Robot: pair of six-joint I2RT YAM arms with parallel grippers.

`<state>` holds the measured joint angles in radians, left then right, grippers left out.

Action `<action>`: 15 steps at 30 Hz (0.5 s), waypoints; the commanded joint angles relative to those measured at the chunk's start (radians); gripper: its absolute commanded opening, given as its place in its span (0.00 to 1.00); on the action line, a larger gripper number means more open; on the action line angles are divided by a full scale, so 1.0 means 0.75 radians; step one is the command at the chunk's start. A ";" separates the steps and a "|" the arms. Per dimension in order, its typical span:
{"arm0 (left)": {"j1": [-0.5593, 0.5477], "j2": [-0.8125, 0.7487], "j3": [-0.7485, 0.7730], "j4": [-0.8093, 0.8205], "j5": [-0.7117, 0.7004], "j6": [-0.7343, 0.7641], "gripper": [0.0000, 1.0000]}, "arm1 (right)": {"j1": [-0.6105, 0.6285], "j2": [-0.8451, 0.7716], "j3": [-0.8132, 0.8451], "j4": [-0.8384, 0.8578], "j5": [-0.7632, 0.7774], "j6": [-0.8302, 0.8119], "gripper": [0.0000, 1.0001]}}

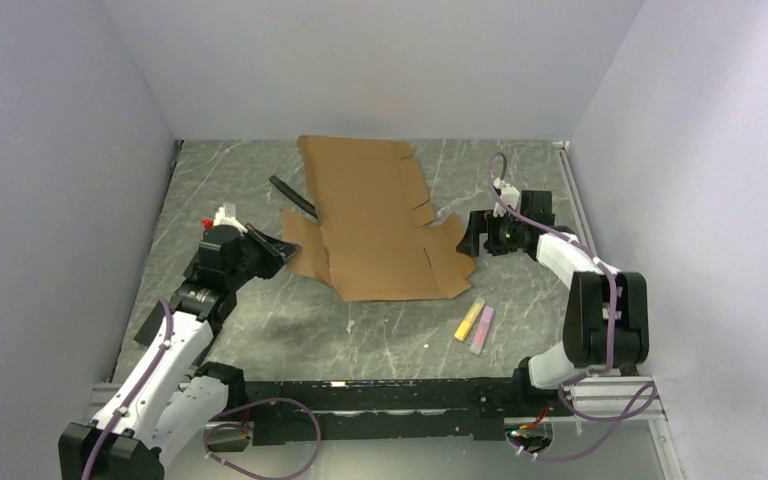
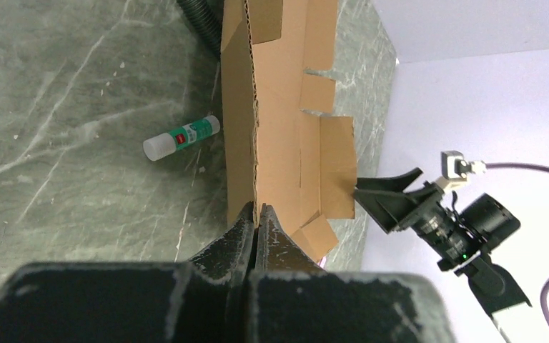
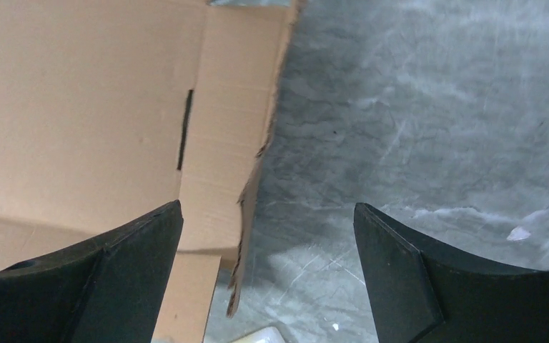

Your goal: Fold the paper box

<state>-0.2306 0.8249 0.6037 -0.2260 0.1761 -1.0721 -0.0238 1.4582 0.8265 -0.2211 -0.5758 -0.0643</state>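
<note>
The paper box (image 1: 375,215) is a big brown cardboard sheet, still unfolded, with cut flaps and slits along its edges, lying mostly flat in the middle of the top view.

Grey marbled tabletop (image 1: 260,330) fills the middle of the top view, with plain white walls (image 1: 360,60) on three sides. Black ribbed hose (image 1: 293,195) lies slanted just left of upper centre; its end also shows at the top of the left wrist view. Yellow stick (image 1: 469,320) and pink stick (image 1: 483,330) lie side by side, lower right of centre. Tiny white scrap (image 1: 349,326) sits low centre. In the left wrist view, a white glue stick (image 2: 181,138) with a green-and-red label lies on its side, left of centre.
</note>
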 commanded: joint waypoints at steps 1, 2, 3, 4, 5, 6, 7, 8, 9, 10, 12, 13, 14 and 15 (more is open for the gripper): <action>-0.031 -0.027 -0.035 0.087 -0.015 -0.047 0.00 | 0.004 0.137 0.085 0.052 0.080 0.182 0.86; -0.035 -0.026 -0.039 0.093 -0.011 -0.047 0.00 | 0.009 0.163 0.094 0.052 0.070 0.185 0.79; -0.037 -0.027 -0.043 0.098 -0.009 -0.046 0.00 | 0.018 0.193 0.107 0.050 0.079 0.184 0.72; -0.038 -0.028 -0.046 0.099 -0.008 -0.045 0.00 | 0.024 0.210 0.116 0.052 0.087 0.181 0.62; -0.038 -0.031 -0.048 0.099 -0.006 -0.042 0.00 | 0.025 0.224 0.126 0.054 0.089 0.178 0.52; -0.039 -0.033 -0.048 0.103 -0.002 -0.036 0.00 | 0.026 0.233 0.135 0.057 0.089 0.176 0.38; -0.040 -0.036 -0.049 0.108 0.004 -0.026 0.00 | 0.026 0.244 0.148 0.056 0.091 0.165 0.23; -0.040 -0.036 -0.050 0.110 0.009 -0.013 0.00 | 0.026 0.250 0.161 0.054 0.094 0.160 0.09; -0.040 -0.035 -0.047 0.110 0.017 0.005 0.00 | 0.026 0.252 0.173 0.053 0.095 0.144 0.00; -0.039 -0.032 -0.040 0.102 0.029 0.027 0.00 | 0.026 0.249 0.185 0.050 0.101 0.127 0.00; -0.038 -0.018 -0.015 0.067 0.042 0.096 0.02 | 0.026 0.230 0.205 0.048 0.102 0.100 0.00; -0.038 -0.012 0.001 0.043 0.046 0.128 0.09 | 0.026 0.213 0.217 0.043 0.100 0.050 0.00; -0.038 -0.004 0.018 0.009 0.050 0.162 0.18 | 0.026 0.196 0.233 0.037 0.095 0.019 0.00; -0.038 0.003 0.041 -0.016 0.055 0.203 0.29 | 0.022 0.177 0.250 0.030 0.084 -0.009 0.00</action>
<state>-0.2569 0.8223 0.5644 -0.2066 0.1795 -1.0298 -0.0029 1.6547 0.9394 -0.2234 -0.5209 0.0185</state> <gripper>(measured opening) 0.150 0.019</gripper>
